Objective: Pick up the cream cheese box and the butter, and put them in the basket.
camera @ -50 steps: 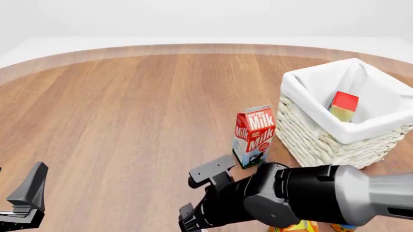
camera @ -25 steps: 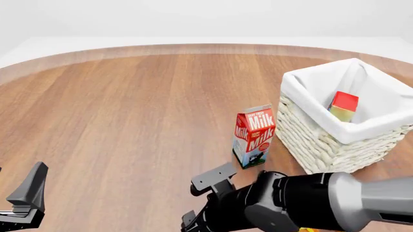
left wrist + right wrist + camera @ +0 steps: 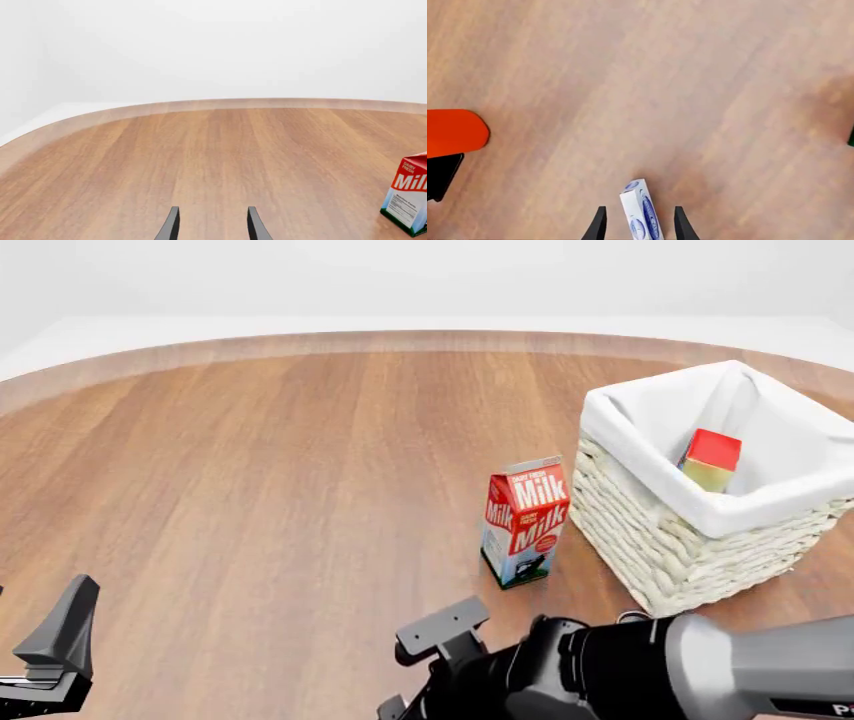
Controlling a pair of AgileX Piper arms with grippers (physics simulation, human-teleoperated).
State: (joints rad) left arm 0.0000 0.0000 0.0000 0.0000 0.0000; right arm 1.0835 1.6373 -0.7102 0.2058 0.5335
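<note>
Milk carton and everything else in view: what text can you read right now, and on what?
"Milk", twice, on the milk carton.
"DAIRY FRESH" above "Mil", cut off, on the same carton in the left wrist view; the fine print on its side is too small.
Blue marks on the cream cheese box: unreadable.
Butter in the basket: no lettering visible.

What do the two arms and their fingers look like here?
The right arm has a smooth silver-grey forearm link and a dark, near-black wrist housing. The left gripper is dark grey and angular. Both wrist views show thin, black, tapered fingers. No cables show.
</note>
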